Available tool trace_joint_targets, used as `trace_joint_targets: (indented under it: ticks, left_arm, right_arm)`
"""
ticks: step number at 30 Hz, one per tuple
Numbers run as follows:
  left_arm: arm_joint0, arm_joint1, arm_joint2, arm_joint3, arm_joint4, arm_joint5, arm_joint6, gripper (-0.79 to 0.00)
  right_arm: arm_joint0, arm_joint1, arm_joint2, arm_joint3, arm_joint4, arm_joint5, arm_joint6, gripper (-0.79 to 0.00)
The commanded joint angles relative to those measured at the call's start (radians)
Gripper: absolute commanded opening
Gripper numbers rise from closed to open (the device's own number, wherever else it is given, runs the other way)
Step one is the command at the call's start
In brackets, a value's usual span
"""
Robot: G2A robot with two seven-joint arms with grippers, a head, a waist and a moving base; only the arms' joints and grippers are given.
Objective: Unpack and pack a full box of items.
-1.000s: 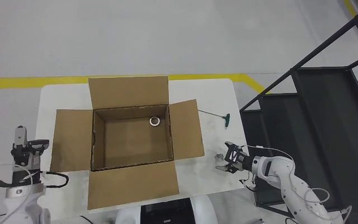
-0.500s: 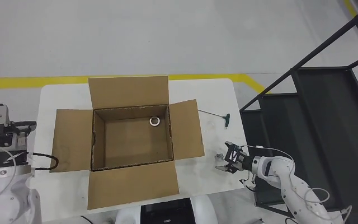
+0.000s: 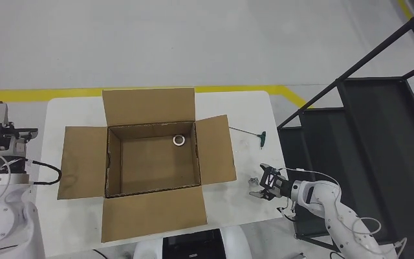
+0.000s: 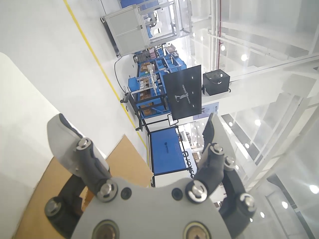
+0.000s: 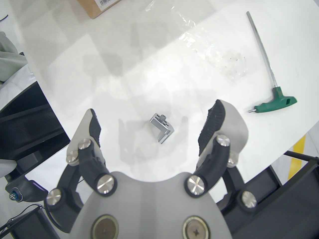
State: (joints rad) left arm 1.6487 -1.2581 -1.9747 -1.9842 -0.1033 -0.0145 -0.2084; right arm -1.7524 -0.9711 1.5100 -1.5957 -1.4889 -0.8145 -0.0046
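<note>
Box [image 3: 152, 169] holds one ring [image 3: 178, 139]; one bracket [image 5: 162, 128], one hex key [image 5: 276, 101] outside.

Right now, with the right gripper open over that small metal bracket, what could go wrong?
The bracket is tiny beneath the wide-open right gripper, so it may skid or twist out on closing. The clear plastic bag barely shows on the white table and could be missed.
</note>
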Motion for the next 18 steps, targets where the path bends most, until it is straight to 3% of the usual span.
trace_joint_targets:
  ticks: [1,8,11,15,18]
  left_arm:
    - [0.0,0.0,0.0,0.0,0.0,0.0,0.0,0.0]
    - [0.0,0.0,0.0,0.0,0.0,0.0,0.0,0.0]
    - [0.0,0.0,0.0,0.0,0.0,0.0,0.0,0.0]
    - [0.0,0.0,0.0,0.0,0.0,0.0,0.0,0.0]
    - [0.0,0.0,0.0,0.0,0.0,0.0,0.0,0.0]
  right_arm:
    - [0.0,0.0,0.0,0.0,0.0,0.0,0.0,0.0]
    - [0.041,-0.007,-0.071,0.0,-0.044,0.051,0.079,0.0]
    - [0.069,-0.014,-0.11,0.013,-0.062,0.094,0.125,-0.135]
    - [0.108,-0.021,-0.148,0.048,-0.092,0.148,0.169,-0.062]
    - [0.128,-0.023,-0.159,0.078,-0.09,0.148,0.17,-0.052]
